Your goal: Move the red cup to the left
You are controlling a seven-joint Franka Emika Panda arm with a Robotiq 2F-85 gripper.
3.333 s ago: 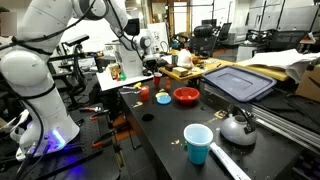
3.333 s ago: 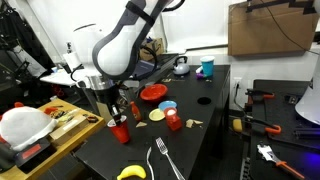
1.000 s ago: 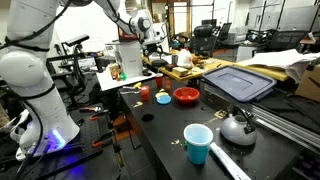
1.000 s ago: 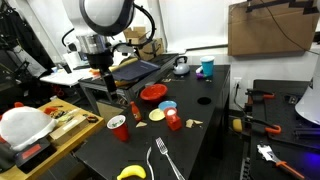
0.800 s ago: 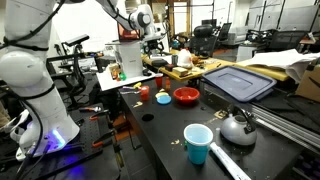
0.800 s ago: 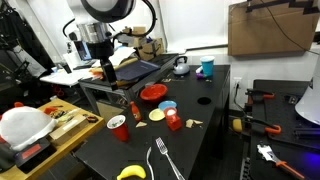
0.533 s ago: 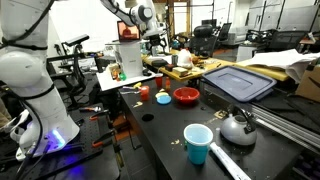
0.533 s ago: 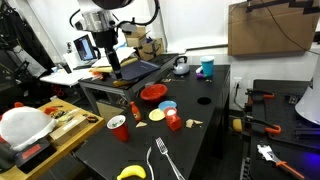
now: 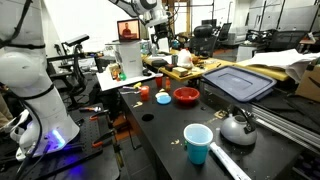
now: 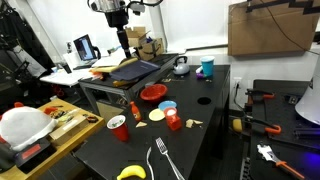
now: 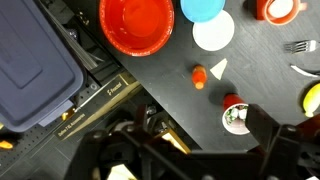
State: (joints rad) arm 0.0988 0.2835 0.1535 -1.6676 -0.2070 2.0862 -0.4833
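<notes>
The red cup [image 10: 118,128] stands upright near the table's left edge, in front of an orange bottle [image 10: 136,110]. In the wrist view the red cup [image 11: 235,114] is seen from above with a pale inside, far below the camera. My gripper [image 10: 124,38] hangs high over the table, well clear of the cup, and it also shows at the top of an exterior view [image 9: 158,12]. From the wrist the gripper [image 11: 185,150] is open, its dark fingers [image 11: 270,135] spread wide with nothing between them.
A red bowl [image 10: 152,93], a blue disc [image 10: 167,106], a pale disc [image 10: 157,115] and a second small red object [image 10: 174,121] sit mid-table. A fork [image 10: 160,155] and banana [image 10: 130,172] lie nearer. The blue cup [image 9: 197,143] and steel kettle [image 9: 237,127] stand at the other end.
The arm has risen steadily away from the table, jaws opening. The red cup has stayed where it stands.
</notes>
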